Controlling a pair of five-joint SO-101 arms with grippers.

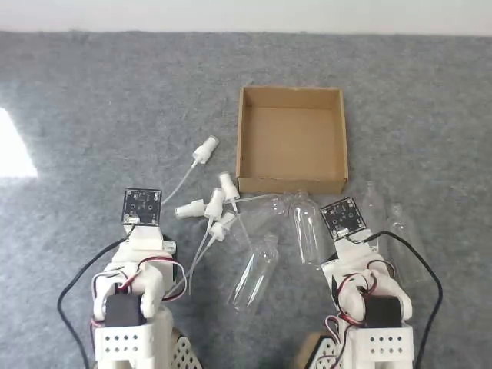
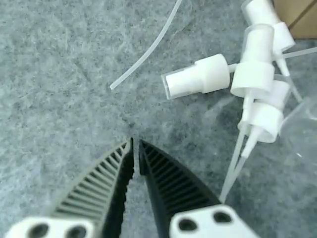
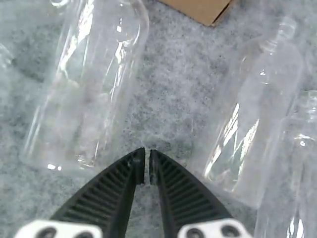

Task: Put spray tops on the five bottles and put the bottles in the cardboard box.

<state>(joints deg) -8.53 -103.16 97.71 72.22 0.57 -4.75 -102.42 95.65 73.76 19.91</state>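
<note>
While the left gripper (image 2: pixel 134 146) and right gripper (image 3: pixel 147 154) hang over the grey mat (image 1: pixel 77 115) with jaws pressed together, loose spray tops (image 1: pixel 215 202) lie just ahead of the left gripper. Clear bottles (image 1: pixel 307 231) lie around the right gripper, just before the cardboard box (image 1: pixel 292 138).

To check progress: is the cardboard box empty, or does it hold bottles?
Empty. The cardboard box shows a bare bottom; the bottles lie outside it.

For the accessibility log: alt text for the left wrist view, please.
The left arm's black ribbed gripper, shut, hangs over grey felt cloth, close to a cluster of white plastic spray tops lying on it.
</note>
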